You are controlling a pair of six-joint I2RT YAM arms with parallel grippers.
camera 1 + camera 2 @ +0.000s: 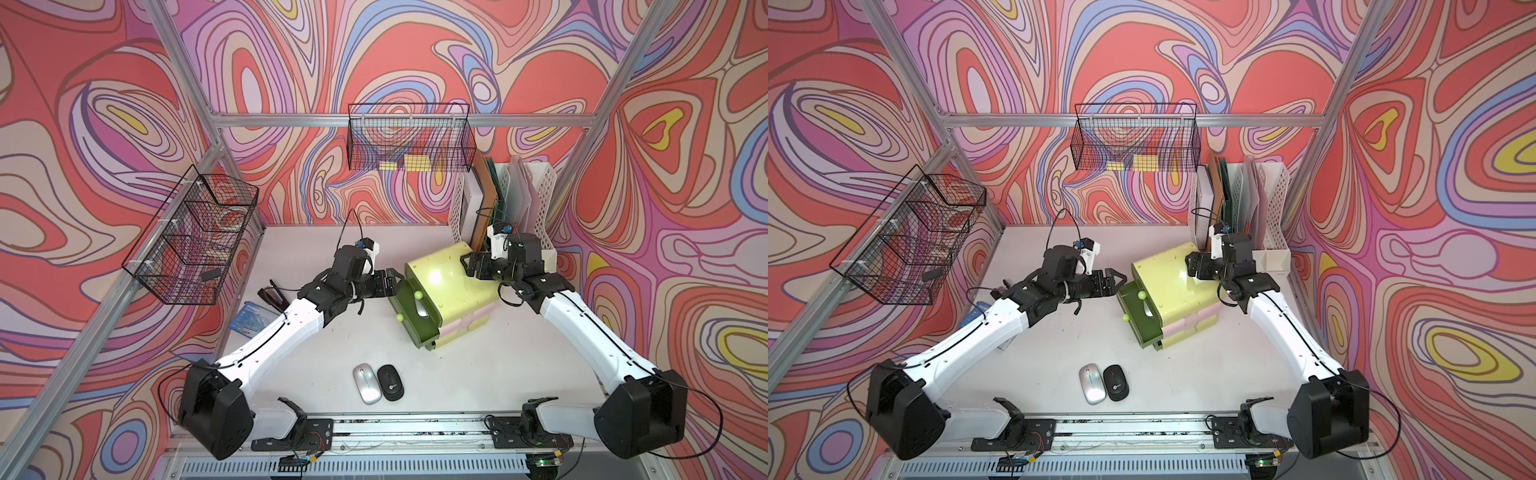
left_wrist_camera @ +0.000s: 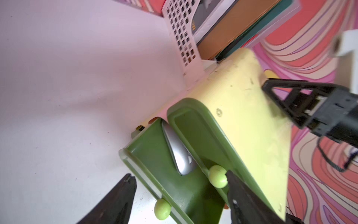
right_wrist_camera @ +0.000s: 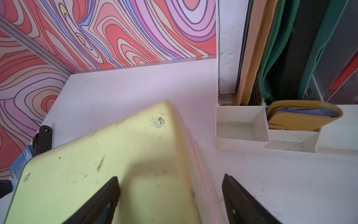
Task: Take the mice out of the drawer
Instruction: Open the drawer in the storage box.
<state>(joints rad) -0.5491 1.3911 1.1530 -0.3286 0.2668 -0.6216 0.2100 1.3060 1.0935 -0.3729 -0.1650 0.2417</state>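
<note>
Mice: a silver mouse (image 1: 366, 383) and a black mouse (image 1: 390, 382) lie side by side on the near table (image 1: 478, 374), already out. Left gripper (image 1: 394, 279) hangs at the left side of the green drawer (image 2: 149, 147), jaws spread, holding nothing, one finger just beside a pale knob (image 2: 218, 176); I read that as room to reach in. A second silver mouse (image 2: 179, 151) lies inside the pulled-out drawer. Right gripper (image 3: 170, 178) sits over the yellow cabinet (image 1: 453, 286) top at its far right corner, jaws apart, likely steadying it against the pull.
</note>
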